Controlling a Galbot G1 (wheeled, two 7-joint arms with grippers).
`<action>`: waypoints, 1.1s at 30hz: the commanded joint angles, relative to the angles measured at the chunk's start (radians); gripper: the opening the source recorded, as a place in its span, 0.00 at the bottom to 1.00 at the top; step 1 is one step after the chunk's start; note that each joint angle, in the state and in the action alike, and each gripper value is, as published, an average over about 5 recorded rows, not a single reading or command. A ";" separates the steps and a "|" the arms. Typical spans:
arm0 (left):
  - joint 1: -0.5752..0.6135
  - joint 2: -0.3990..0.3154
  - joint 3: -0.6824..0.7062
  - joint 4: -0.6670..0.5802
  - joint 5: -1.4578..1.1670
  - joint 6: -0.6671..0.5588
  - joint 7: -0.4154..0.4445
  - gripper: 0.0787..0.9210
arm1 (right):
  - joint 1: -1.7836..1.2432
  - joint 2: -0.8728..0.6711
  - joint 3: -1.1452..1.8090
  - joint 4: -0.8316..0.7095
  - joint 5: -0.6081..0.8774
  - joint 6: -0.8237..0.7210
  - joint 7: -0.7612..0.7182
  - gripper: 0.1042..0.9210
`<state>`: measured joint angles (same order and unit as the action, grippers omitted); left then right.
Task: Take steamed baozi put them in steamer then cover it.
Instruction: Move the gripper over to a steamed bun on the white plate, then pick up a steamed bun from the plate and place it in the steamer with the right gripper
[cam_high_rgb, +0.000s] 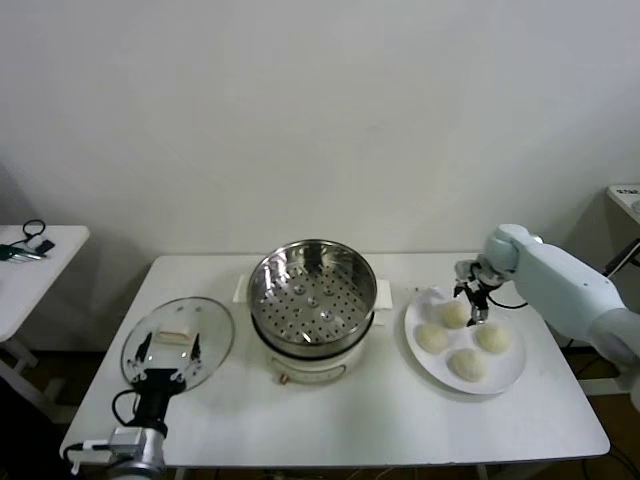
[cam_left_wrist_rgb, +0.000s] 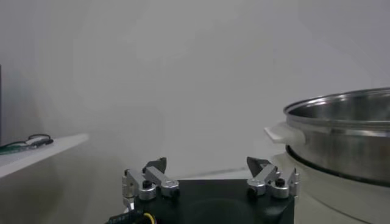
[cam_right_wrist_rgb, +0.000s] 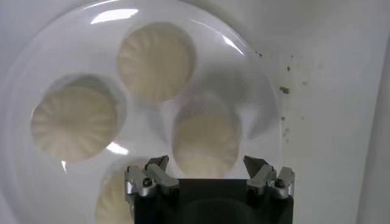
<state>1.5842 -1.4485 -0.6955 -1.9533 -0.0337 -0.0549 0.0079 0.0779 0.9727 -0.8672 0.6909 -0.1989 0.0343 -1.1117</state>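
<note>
- 4 baozi (cam_high_rgb: 454, 313) sat on a white plate (cam_high_rgb: 507, 377) on the table (cam_high_rgb: 400, 420), to the right of the steamer (cam_high_rgb: 312, 285). None was in the steamer.
- From the right wrist view, 1 bun (cam_right_wrist_rgb: 205, 144) lay just ahead of the fingertips, with 2 more (cam_right_wrist_rgb: 156, 59) (cam_right_wrist_rgb: 74, 122) farther across the plate and the 4th (cam_right_wrist_rgb: 113, 201) partly hidden by the gripper body.
- Right gripper (cam_high_rgb: 474, 305) hung over the plate's back edge, above the rear-left bun. Jaws were spread wide, holding nothing.
- Steamer stood at the table's centre on its cream pot base (cam_high_rgb: 305, 362); its steel basket showed a bare perforated floor.
- Cover (cam_high_rgb: 178, 342) lay flat on the table to the left of the steamer, apart from it, handle (cam_high_rgb: 176, 337) up.
- Left gripper (cam_high_rgb: 167, 349) was raised at the table's front-left, over the near part of the cover. Jaws were spread, gripping nothing.
- Left wrist view showed the steamer rim (cam_left_wrist_rgb: 341, 112) off to 1 side.
- A side table (cam_high_rgb: 30, 262) stood to the far left with a few small items on it.
</note>
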 joint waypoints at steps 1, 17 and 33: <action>0.000 0.002 -0.001 0.004 -0.013 0.002 0.000 0.88 | 0.005 0.048 -0.011 -0.067 -0.009 0.007 -0.005 0.88; 0.001 -0.009 -0.003 0.011 -0.023 -0.001 -0.004 0.88 | -0.006 0.045 0.017 -0.076 -0.010 0.020 -0.017 0.72; 0.016 -0.011 -0.007 0.014 -0.022 -0.007 -0.007 0.88 | 0.095 0.012 -0.047 0.030 0.024 0.089 -0.029 0.68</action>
<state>1.5993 -1.4596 -0.7019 -1.9391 -0.0546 -0.0615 0.0012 0.1365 0.9870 -0.8883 0.6855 -0.1925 0.1037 -1.1422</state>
